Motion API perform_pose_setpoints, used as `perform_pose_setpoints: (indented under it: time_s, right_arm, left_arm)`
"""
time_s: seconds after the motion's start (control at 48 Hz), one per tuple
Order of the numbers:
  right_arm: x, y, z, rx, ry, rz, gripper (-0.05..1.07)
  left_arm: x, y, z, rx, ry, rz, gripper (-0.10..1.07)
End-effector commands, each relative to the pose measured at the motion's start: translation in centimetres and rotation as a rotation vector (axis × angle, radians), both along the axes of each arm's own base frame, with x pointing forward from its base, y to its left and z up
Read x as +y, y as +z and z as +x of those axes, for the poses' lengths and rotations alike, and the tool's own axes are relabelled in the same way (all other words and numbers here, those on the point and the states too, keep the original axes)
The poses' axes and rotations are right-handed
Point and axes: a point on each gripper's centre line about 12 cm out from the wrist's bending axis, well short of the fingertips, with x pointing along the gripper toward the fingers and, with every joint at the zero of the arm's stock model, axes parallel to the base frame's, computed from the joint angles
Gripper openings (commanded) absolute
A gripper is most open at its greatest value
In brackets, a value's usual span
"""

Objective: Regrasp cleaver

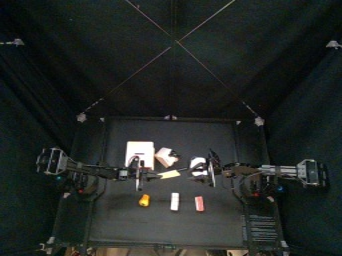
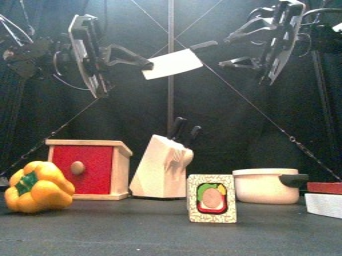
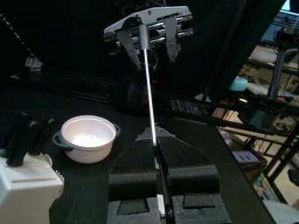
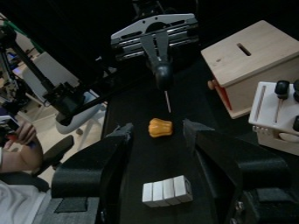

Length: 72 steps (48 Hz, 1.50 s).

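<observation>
High above the table, the left gripper (image 2: 134, 62) clamped the cleaver (image 2: 178, 62) by its blade end. The right gripper (image 2: 227, 52) stood wide open beside the dark handle. The cleaver looked rigid, blade-heavy and slippery; the handle seemed safest to grasp.

Air above surface (image 2: 160, 235) open around raised cleaver (image 2: 178, 62). Below: knife block (image 2: 163, 168) mid-surface, red box (image 2: 91, 167) and yellow pepper (image 2: 38, 188) on left side, white pot (image 2: 267, 185) on right, small toy sushi roll at front.
</observation>
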Motion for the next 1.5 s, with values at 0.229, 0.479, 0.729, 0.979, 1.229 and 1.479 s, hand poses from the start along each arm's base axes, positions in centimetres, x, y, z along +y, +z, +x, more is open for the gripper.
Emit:
perform_pose_setpoints:
  time_s: [0.229, 0.479, 0.729, 0.979, 1.229, 1.479]
  right_arm:
    - [2.7, 1.2, 1.2, -0.059, 0.074, 0.180, 0.85]
    - [2.4, 4.9, 2.2, 0.117, -0.123, 0.253, 0.86]
    - [0.2, 7.9, 2.6, 0.379, -0.367, 0.190, 0.86]
    - [-0.8, 10.4, 2.2, 0.316, -0.386, 0.134, 0.85]
    - [-3.3, 10.1, 1.7, 0.353, -0.451, 0.273, 0.85]
    - [-3.4, 9.6, 1.4, 0.545, -0.377, 0.253, 0.85]
  left_arm:
    - [-0.8, -0.3, -1.0, 0.106, -0.076, 0.095, 0.18]
    - [-1.1, -1.2, -1.6, 0.196, -0.111, 0.148, 0.18]
    - [-1.1, -1.4, -1.7, 0.211, -0.112, 0.153, 0.18]
    - [-1.2, -1.6, -1.9, 0.220, -0.114, 0.153, 0.19]
    - [-1.1, -1.5, -1.9, 0.219, -0.112, 0.153, 0.18]
    - [-1.0, -1.6, -1.9, 0.220, -0.109, 0.152, 0.18]
